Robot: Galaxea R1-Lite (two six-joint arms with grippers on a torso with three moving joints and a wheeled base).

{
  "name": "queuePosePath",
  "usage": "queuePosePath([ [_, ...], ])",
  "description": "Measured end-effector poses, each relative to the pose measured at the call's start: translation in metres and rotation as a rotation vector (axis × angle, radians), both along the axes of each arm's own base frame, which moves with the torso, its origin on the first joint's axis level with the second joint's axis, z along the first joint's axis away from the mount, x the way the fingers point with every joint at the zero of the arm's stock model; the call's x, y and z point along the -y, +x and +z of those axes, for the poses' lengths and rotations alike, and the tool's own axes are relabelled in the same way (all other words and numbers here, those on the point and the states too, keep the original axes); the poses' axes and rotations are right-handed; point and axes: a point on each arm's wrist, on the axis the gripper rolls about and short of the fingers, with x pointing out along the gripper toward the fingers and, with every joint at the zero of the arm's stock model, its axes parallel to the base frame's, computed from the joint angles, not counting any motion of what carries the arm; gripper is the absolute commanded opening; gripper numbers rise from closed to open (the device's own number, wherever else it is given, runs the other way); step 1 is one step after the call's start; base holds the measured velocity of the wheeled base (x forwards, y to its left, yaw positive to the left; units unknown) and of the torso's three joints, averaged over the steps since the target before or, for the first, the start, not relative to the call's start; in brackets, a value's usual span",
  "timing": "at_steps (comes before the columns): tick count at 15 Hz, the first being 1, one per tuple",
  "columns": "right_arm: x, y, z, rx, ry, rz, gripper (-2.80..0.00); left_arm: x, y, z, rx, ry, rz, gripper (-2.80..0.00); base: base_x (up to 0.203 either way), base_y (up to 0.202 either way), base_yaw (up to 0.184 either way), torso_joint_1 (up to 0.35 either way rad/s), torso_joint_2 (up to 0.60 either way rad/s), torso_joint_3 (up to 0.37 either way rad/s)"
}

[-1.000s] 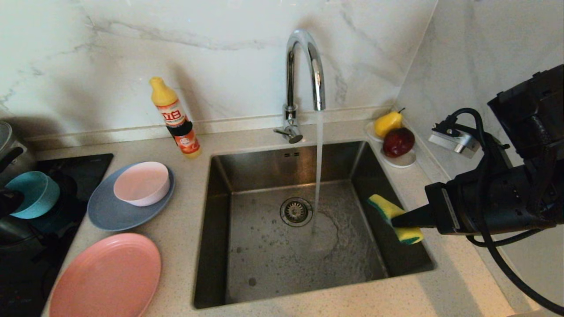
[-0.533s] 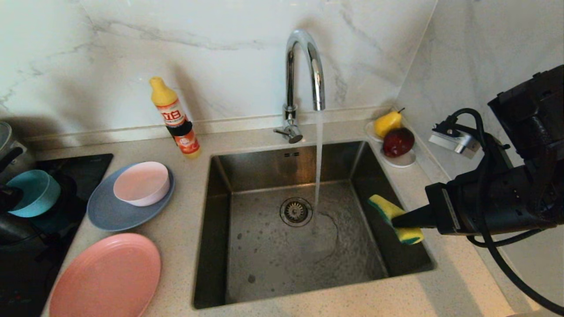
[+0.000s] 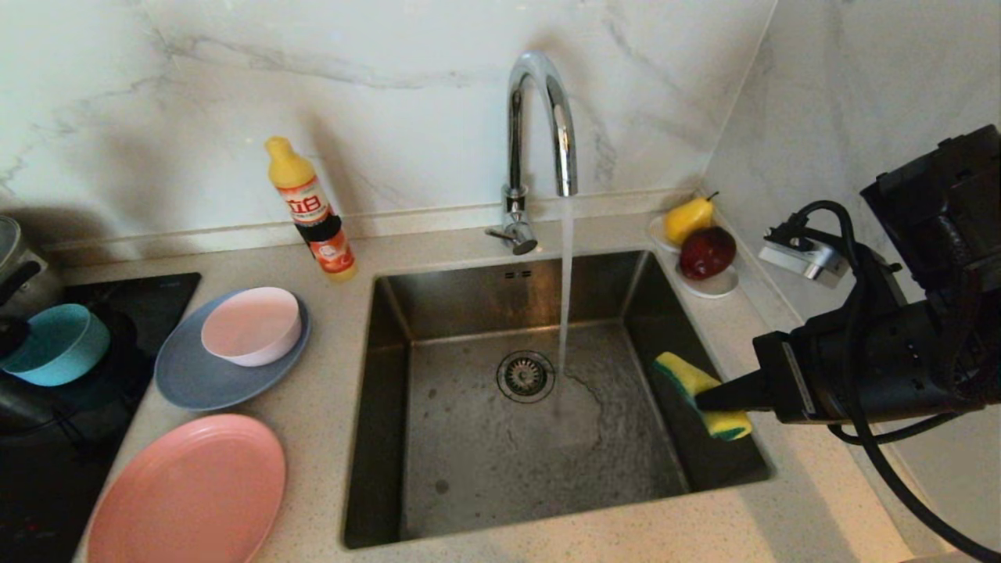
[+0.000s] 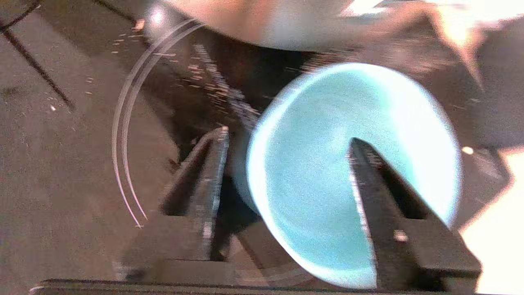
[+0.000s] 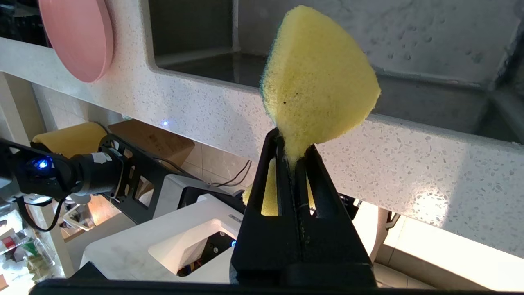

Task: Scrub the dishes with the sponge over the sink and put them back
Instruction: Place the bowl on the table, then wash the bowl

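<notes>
Teal bowl (image 4: 327, 172), far left in the head view: rigid, light, slick. Left gripper (image 4: 286, 164) released, straddling its rim; take it there. Right gripper (image 5: 292, 157) pinches the soft sponge (image 5: 319, 78), right of frame over the sink (image 3: 469, 485).

The speckled pale stone counter (image 3: 328, 391) carries most things. Across the sink opening from the right gripper (image 3: 700, 400) lie the pink plate (image 3: 188, 493) and the grey-blue plate (image 3: 191, 375), with a yellow soap bottle (image 3: 313, 211) beyond them. Behind that gripper, in the corner, sits a small white fruit dish (image 3: 708, 288). The black cooktop (image 3: 94, 375) lies under the left gripper (image 4: 286, 143).
</notes>
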Motion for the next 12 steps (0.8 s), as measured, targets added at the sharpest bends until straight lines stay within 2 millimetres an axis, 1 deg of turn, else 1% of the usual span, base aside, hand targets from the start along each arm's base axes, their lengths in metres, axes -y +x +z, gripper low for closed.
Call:
queuePosePath([
  [1, 0.0, 0.001, -0.001, -0.002, -0.001, -0.001, -2.8, 0.006, -0.006, 0.012, 0.02, 0.004, -0.024, 0.0, 0.0, 0.0, 0.0, 0.0, 0.0, 0.0],
  [2, -0.001, 0.002, -0.002, -0.007, -0.004, -0.003, -2.8, 0.015, -0.014, 0.025, 0.028, -0.002, -0.053, -2.8, 0.0, 0.0, 0.0, 0.0, 0.0, 0.0],
  [5, -0.003, 0.007, -0.004, -0.016, -0.006, -0.004, -2.8, 0.042, -0.038, 0.053, -0.021, -0.006, -0.117, -2.8, 0.0, 0.0, 0.0, 0.0, 0.0, 0.0],
  [7, -0.005, 0.008, -0.006, -0.023, -0.01, -0.004, -2.8, 0.06, -0.056, 0.075, -0.016, 0.042, -0.158, -2.8, 0.0, 0.0, 0.0, 0.0, 0.0, 0.0],
  [9, -0.004, 0.007, -0.008, -0.03, -0.013, -0.005, -2.8, 0.083, -0.08, 0.096, 0.002, 0.108, -0.245, -2.8, 0.0, 0.0, 0.0, 0.0, 0.0, 0.0],
  [11, -0.002, 0.004, -0.006, -0.025, -0.011, -0.004, -2.8, 0.112, -0.105, 0.107, -0.023, 0.152, -0.39, -2.8, 0.0, 0.0, 0.0, 0.0, 0.0, 0.0],
  [12, -0.001, 0.002, -0.005, -0.018, -0.008, -0.003, -2.8, 0.126, -0.116, 0.107, -0.067, 0.166, -0.484, -2.8, 0.0, 0.0, 0.0, 0.0, 0.0, 0.0],
])
